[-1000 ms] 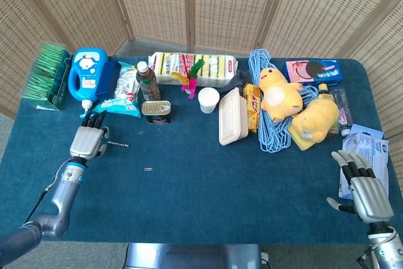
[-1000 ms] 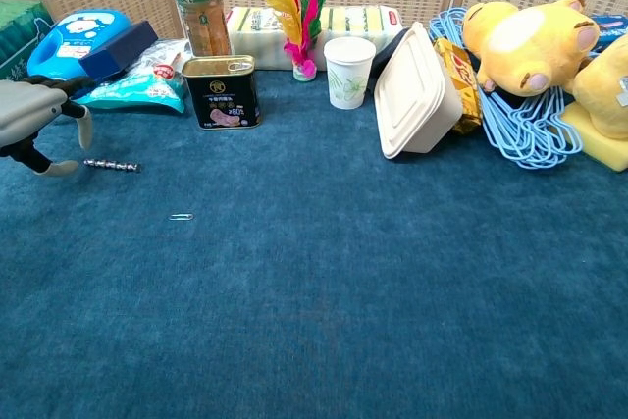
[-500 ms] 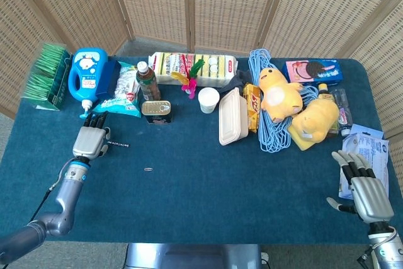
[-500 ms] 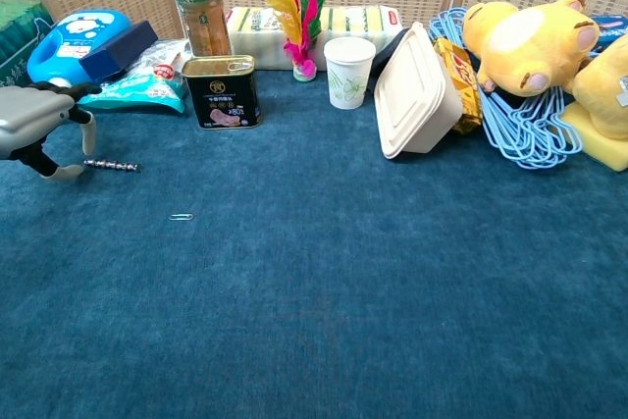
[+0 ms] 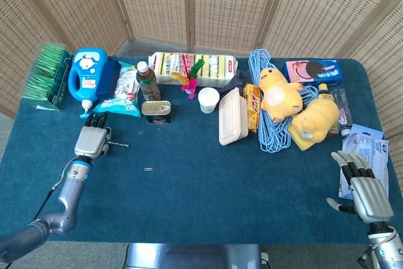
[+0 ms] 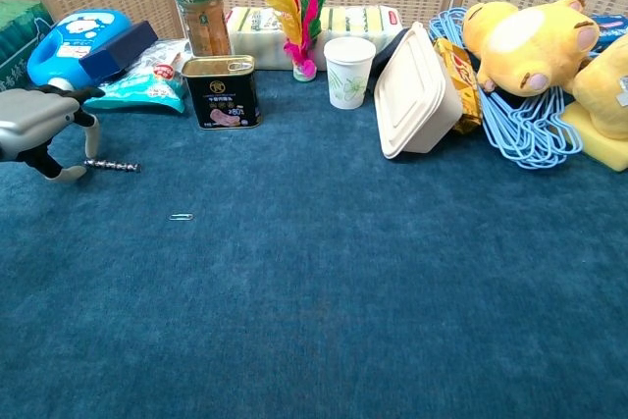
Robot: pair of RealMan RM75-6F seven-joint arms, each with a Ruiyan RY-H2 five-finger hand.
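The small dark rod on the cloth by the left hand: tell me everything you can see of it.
The rod is thin, dark and ridged, metallic-looking with pale glints; what kind of part it is cannot be told. It lies flat on the blue cloth, roughly crosswise to the chest view. Its near end sits at the thumb tip of the left hand, whose fingers arch above; actual contact is unclear. A paperclip lies apart from it.

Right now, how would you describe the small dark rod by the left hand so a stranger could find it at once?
Start at the blue detergent jug at the table's far left, then drop to the left hand on the blue cloth. The short dark ridged metal rod lies flat just beside its fingers. Unlike the tiny paperclip nearby, it is straight, thicker and dark.
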